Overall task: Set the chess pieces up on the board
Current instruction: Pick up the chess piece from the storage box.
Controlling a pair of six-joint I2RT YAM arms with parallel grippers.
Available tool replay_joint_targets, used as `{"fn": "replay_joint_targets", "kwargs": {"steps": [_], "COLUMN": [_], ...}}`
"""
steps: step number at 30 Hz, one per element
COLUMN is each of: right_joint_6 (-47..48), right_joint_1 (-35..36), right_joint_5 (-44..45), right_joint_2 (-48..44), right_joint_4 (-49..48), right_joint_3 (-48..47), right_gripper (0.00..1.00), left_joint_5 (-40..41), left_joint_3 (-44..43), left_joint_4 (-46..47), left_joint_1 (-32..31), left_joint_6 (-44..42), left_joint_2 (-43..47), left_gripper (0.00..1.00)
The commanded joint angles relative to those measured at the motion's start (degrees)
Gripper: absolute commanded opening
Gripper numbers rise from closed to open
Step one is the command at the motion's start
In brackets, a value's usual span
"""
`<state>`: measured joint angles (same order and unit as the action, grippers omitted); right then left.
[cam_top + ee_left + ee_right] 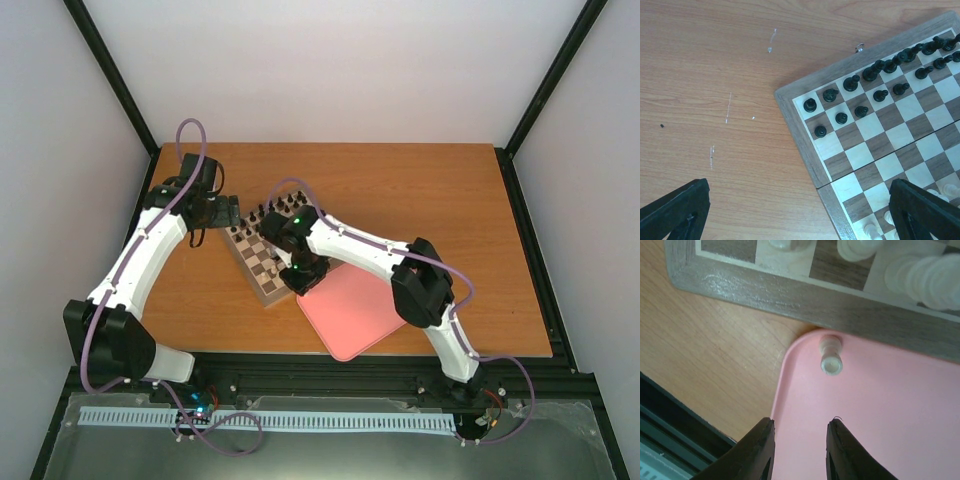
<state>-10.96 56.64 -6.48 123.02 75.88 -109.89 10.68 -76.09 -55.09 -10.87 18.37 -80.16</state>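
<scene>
Lining up on stray chess piece (831, 357) in pink tray (880, 410) corner.
Just beside board (790, 295) edge; right gripper (800, 427) part-open, empty, poised for pickup; left gripper (799, 185) wide, empty, hanging clear.

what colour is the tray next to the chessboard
Pink, plain; the rounded-corner tray shows best in the right wrist view.
</scene>
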Motion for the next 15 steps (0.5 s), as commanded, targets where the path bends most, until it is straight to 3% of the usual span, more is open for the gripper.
{"fn": "replay_joint_targets", "kwargs": {"steps": [1,7,15], "right_joint_6": [0.1,-1.0,-1.0], "right_joint_1": [-0.3,-2.0,-2.8], "right_joint_5": [-1.0,-1.2,-1.5], "right_joint_2": [2.0,3.5,5.1], "right_joint_4": [-3.6,-7.1,-8.8], "right_joint_3": [-0.1,2.1,2.8], "right_gripper": [0.30,0.40,0.37], "left_joint_5": [-0.4,0.1,0.5], "left_joint_3": [-1.2,-1.0,-0.9], "left_joint_4": [0.4,0.3,0.3], "left_joint_1": [0.3,0.3,0.3], "left_joint_6": [-0.4,-0.5,-0.7], "left_joint_2": [-0.4,0.0,0.0], "left_gripper": [1.00,1.00,1.00]}}
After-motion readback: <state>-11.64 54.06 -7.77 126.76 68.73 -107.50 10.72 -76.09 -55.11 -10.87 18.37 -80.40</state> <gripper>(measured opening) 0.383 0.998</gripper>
